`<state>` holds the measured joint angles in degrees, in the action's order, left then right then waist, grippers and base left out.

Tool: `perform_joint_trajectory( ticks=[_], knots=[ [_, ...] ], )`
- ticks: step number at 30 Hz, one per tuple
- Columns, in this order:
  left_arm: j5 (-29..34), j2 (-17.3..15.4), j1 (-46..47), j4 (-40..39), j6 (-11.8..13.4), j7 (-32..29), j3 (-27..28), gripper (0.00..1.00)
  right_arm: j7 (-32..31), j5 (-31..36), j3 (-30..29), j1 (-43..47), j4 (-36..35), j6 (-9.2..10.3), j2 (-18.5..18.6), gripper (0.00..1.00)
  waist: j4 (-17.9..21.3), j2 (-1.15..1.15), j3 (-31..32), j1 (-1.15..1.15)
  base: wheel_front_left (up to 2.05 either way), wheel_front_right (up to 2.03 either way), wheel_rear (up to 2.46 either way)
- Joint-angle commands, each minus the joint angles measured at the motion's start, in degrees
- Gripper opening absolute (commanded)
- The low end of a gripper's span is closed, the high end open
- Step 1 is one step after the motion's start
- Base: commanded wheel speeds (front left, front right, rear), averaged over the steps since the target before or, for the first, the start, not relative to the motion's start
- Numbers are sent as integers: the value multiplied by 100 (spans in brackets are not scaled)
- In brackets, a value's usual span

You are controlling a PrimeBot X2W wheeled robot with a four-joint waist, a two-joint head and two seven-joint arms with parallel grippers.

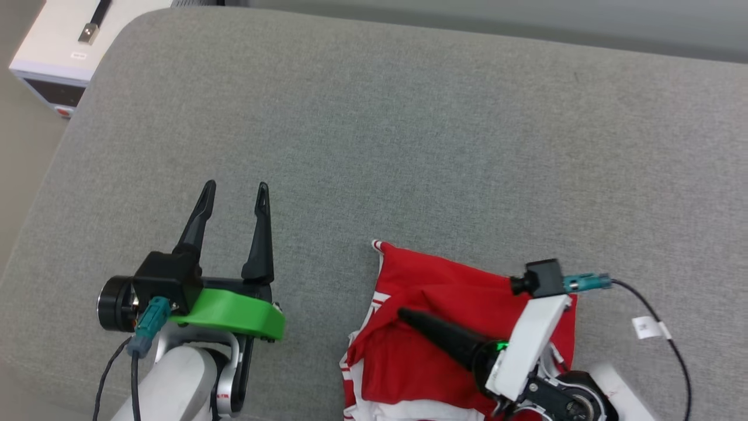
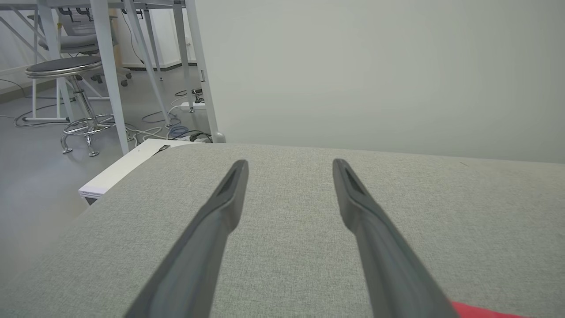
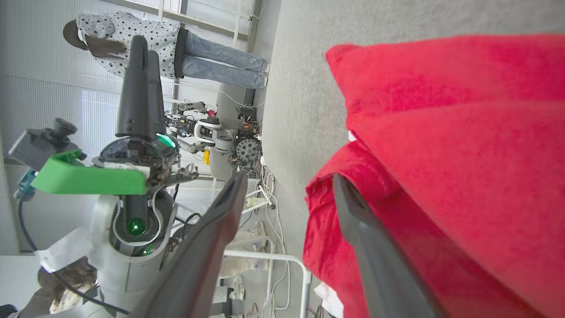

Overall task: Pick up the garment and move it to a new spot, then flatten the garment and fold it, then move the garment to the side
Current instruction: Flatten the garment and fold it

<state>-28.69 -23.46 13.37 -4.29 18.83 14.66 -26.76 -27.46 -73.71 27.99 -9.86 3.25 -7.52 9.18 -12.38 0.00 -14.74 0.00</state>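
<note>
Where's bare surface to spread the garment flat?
Bare grey surface runs wide beyond the garment to the far edge, and between it and the left gripper. Crowded near right: right gripper over the bunched garment.

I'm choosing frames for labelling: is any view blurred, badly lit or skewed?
Head view: soft, even light and sharp focus, with the garment crisp on the grey cushion. Left wrist view: the left pincer blurs toward the lens, and the far edge looks bowed. Right wrist view: the picture is turned sideways, and the garment is fuzzy close to the lens.
</note>
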Motion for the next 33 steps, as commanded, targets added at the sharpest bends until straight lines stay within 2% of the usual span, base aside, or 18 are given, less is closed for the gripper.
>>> perform_joint_trajectory(
  ticks=[1, 5, 6, 10, 11, 15, 16, 19, 26, 33],
  knots=[
    [57, -31, -110, 14, -31, 33, 44, 100, 222, 162, -2, -85, -87, 3, 123, 100, 110, 0, 190, 0, 0, 0, 0],
    [51, -78, -233, 33, -12, 33, 74, 100, 907, 652, -68, -50, -178, 3, 340, 100, 234, 0, 413, 0, 0, 0, 0],
    [37, -92, -332, 35, 11, 33, 98, 100, 1408, 1124, -223, 1, -154, 3, 449, 100, 343, 0, 562, 0, 0, 0, 0],
    [23, -124, -470, 43, 50, 33, 132, 100, 1906, 1859, -571, 95, -68, 3, 532, 100, 495, 0, 722, 0, 0, 0, 0],
    [12, -149, -556, 47, 75, 33, 164, 100, 2180, 2623, -946, 154, 8, 3, 551, 100, 606, 0, 813, 0, 0, 0, 0],
    [-33, -173, -668, 51, 85, 33, 209, 100, 2409, 3718, -1545, 243, -37, 3, 473, 100, 745, 0, 923, 0, 0, 0, 0],
    [-54, -190, -734, 58, 91, 33, 251, 100, 2516, 4544, -2054, 348, -142, 3, 374, 100, 832, 0, 1018, 0, 0, 0, 0],
    [-69, -204, -814, 74, 96, 33, 293, 100, 2532, 5206, -2403, 454, -334, 3, 258, 100, 911, 0, 1119, 0, 0, 0, 0],
    [-92, -212, -1024, 124, 65, 33, 314, 100, 2681, 6099, -2805, 717, -834, 3, -28, 100, 1066, 0, 1384, 0, 0, 0, 0],
    [-98, -203, -1260, 211, 23, 34, 282, 100, 2660, 6428, -2967, 1166, -1117, 3, -222, 100, 1109, 0, 1588, 0, 0, 0, 0]
  ],
)
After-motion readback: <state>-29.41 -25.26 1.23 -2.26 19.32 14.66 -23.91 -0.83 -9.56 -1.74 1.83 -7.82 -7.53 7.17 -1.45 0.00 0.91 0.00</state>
